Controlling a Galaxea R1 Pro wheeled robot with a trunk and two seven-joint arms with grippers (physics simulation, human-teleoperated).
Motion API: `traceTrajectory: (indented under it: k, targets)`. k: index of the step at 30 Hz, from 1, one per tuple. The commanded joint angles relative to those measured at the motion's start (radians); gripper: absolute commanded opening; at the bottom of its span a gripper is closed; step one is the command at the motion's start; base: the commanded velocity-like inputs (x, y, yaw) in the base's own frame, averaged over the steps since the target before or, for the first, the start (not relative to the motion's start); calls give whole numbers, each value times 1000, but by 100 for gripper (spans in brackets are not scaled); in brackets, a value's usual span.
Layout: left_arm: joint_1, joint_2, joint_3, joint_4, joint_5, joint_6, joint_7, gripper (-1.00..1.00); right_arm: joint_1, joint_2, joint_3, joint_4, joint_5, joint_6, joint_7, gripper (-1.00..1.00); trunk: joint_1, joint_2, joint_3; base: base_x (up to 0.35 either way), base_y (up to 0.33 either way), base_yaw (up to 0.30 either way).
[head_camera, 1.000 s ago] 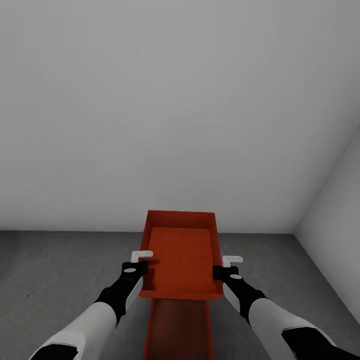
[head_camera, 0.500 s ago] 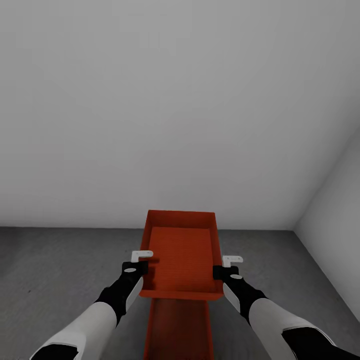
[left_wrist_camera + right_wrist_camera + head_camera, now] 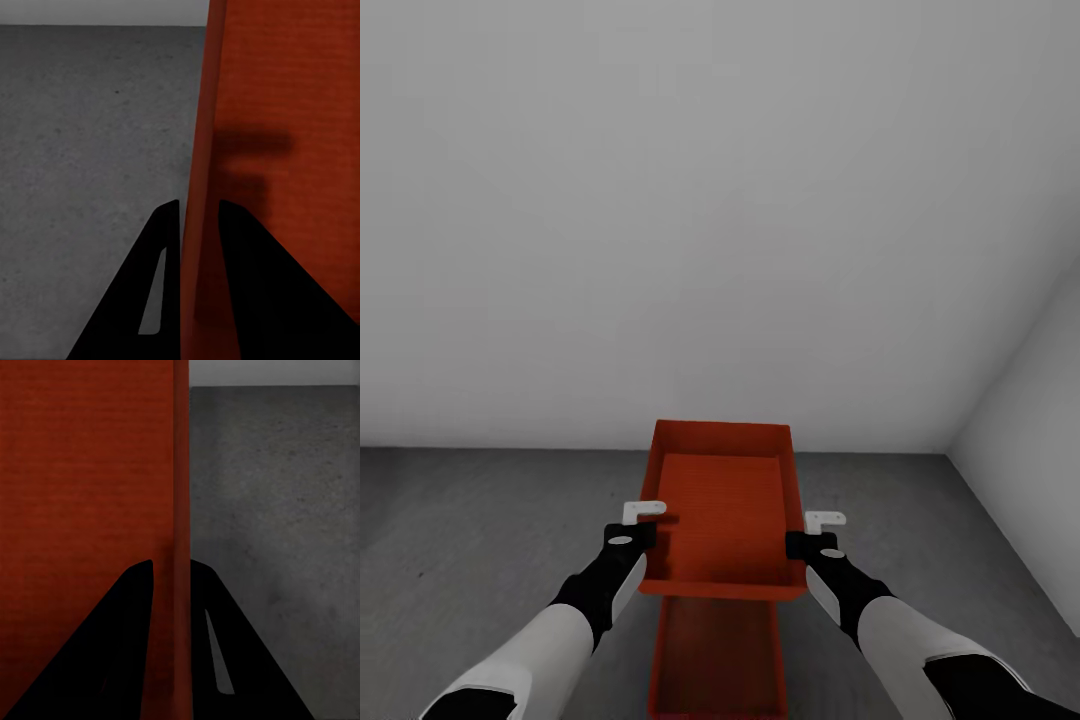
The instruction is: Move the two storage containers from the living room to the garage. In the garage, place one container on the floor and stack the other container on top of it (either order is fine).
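Upper container (image 3: pixel 725 505) at lower centre of the head view, held above the floor (image 3: pixel 480 520). Second container (image 3: pixel 718 655) directly below it, toward the bottom edge, on the floor. Left gripper (image 3: pixel 650 522) at the upper container's left wall, right gripper (image 3: pixel 812 530) at its right wall. Wall (image 3: pixel 660 220) behind, across the upper frame; side wall (image 3: pixel 1035 420) at right edge.
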Motion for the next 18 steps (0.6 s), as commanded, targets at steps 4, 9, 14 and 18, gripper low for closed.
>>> traceTrajectory:
  k: [4,9,14,18]
  targets:
    - [0,45,-3,2,-1,11,12,-100,-2,-6,-11,-3,8,-5,-30,-100,0,-2,-8,0,0,0]
    - [0,45,-3,2,-1,11,12,-100,-2,-5,-11,-2,8,-6,-30,-100,0,-2,-16,0,0,0]
    - [0,45,-3,2,-1,11,12,-100,-2,-4,-10,3,8,-6,-31,-100,0,-2,-24,0,0,0]
    - [0,45,-3,2,-1,11,12,-100,-2,-4,-9,4,8,-6,-31,-100,0,-2,-31,0,0,0]
